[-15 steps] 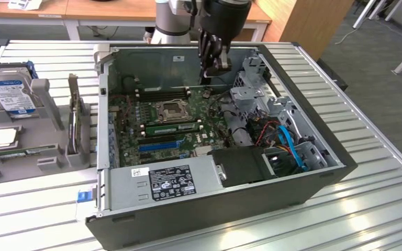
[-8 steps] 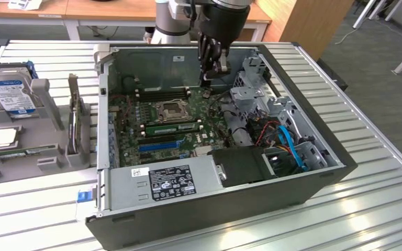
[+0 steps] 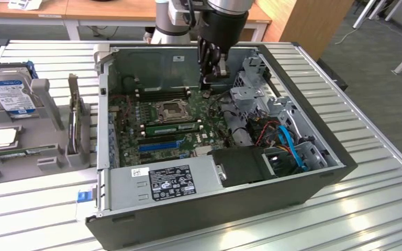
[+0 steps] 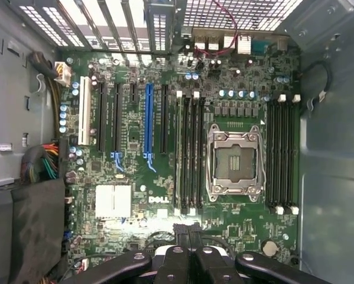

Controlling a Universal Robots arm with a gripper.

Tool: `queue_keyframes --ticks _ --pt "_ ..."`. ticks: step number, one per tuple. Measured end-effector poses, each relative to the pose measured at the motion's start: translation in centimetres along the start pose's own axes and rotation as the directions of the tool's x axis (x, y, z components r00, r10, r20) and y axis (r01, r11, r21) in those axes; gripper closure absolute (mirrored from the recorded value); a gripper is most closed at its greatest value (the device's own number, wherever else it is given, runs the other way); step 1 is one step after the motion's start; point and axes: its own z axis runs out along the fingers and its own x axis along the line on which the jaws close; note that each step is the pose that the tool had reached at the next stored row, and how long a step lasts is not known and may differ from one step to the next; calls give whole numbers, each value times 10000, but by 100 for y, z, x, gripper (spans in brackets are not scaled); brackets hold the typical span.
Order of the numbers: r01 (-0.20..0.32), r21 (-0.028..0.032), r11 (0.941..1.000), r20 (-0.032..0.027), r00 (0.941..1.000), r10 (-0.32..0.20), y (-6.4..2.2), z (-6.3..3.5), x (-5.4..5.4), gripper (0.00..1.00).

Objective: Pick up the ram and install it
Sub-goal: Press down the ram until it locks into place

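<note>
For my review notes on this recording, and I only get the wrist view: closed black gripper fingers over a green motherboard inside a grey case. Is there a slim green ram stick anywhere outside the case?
Observer: Yes, a slim green circuit-board stick lies flat in a grey plastic holder, off the exterior view's left of the open grey computer case.
Operator: Anything else in that holder?
Observer: A blue-and-silver hard drive stands upright at its far end.
Operator: And where is the gripper, seen from outside?
Observer: The black gripper hangs inside the case toward its far wall, well apart from the stick.
</note>
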Motion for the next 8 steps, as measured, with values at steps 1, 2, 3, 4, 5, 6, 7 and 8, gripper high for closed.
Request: queue_keyframes --ticks 1,2,3,4,5,6,7,8 --pt "0 5 10000 0 10000 0 0 12 1 90" --pt "1 10 10000 0 10000 -1 -1 25 1 90" --pt "0 15 10000 -1 10000 0 -1 37 2 90" --pt "1 19 10000 -1 10000 -1 -1 47 3 90" --pt "1 23 10000 -1 10000 -1 -2 58 3 90" --pt "1 28 10000 -1 10000 -1 -2 67 4 90" --pt "2 32 10000 -1 10000 -2 -2 78 4 90" --pt "1 36 10000 -1 10000 -1 -3 89 5 90"
